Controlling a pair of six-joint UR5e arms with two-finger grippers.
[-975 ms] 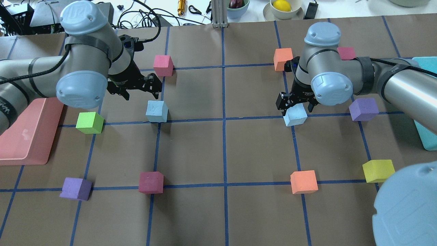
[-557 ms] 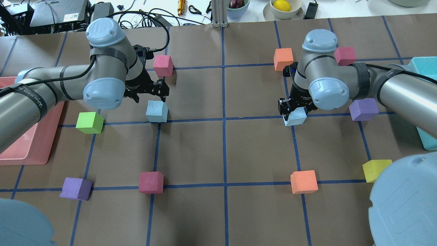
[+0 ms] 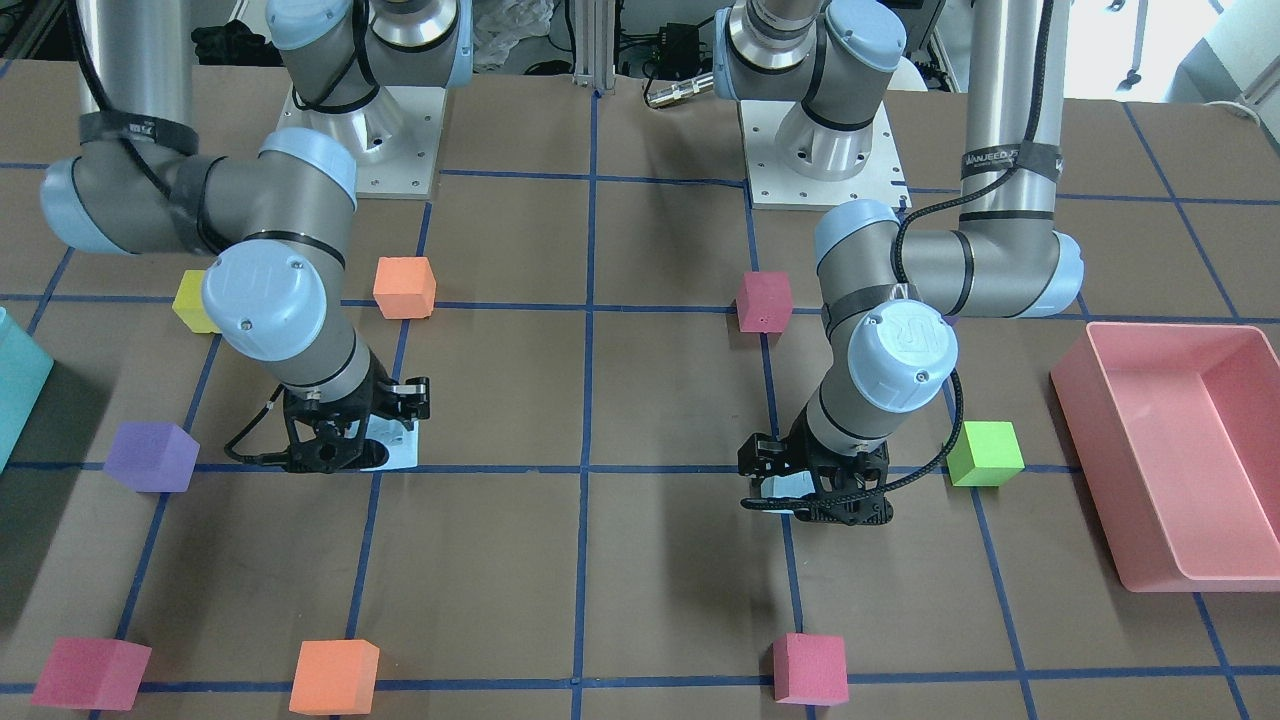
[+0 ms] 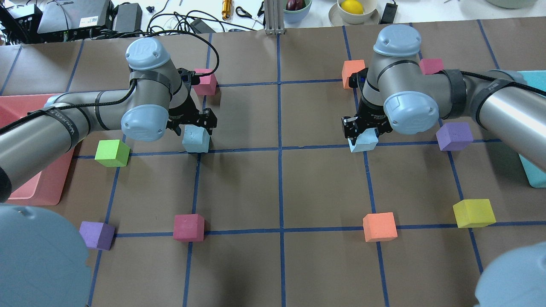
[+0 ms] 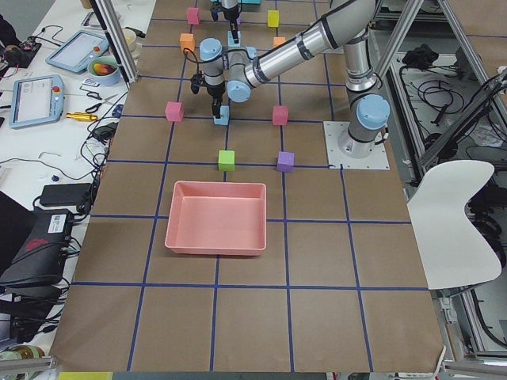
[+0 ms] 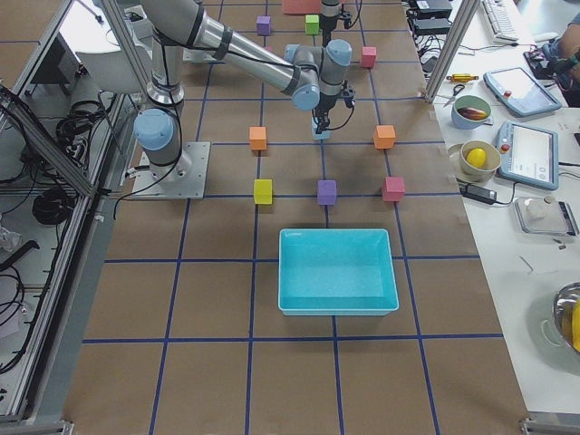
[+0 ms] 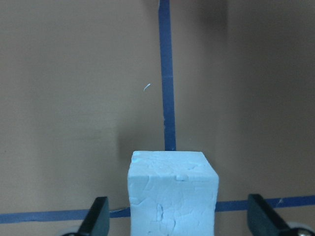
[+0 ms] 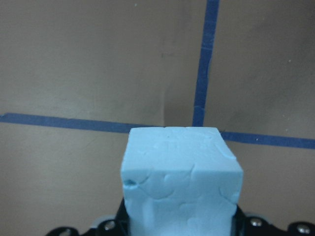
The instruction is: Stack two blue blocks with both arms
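Note:
One blue block [image 4: 196,140] sits on the brown mat at a tape crossing on the left. My left gripper [image 4: 193,125] is down over it and open; in the left wrist view the block [image 7: 172,194] stands between the two fingers [image 7: 96,219] with a gap on each side. The other blue block [image 4: 364,142] is on the right, in my right gripper [image 4: 362,130], which is shut on it just above the mat. In the right wrist view this block [image 8: 179,182] fills the space between the jaws. In the front view both blocks [image 3: 395,447] [image 3: 790,487] are mostly hidden by the grippers.
A green cube [image 4: 111,152] lies left of the left block and a pink cube [image 4: 204,82] behind it. Purple [image 4: 454,136] and orange [image 4: 353,72] cubes flank the right gripper. A pink tray [image 4: 25,170] is at the far left, a teal bin [image 4: 531,128] at the far right.
My left arm has swung right and come down so the open gripper straddles its blue block. My right gripper has closed on its block, shifting it slightly left.

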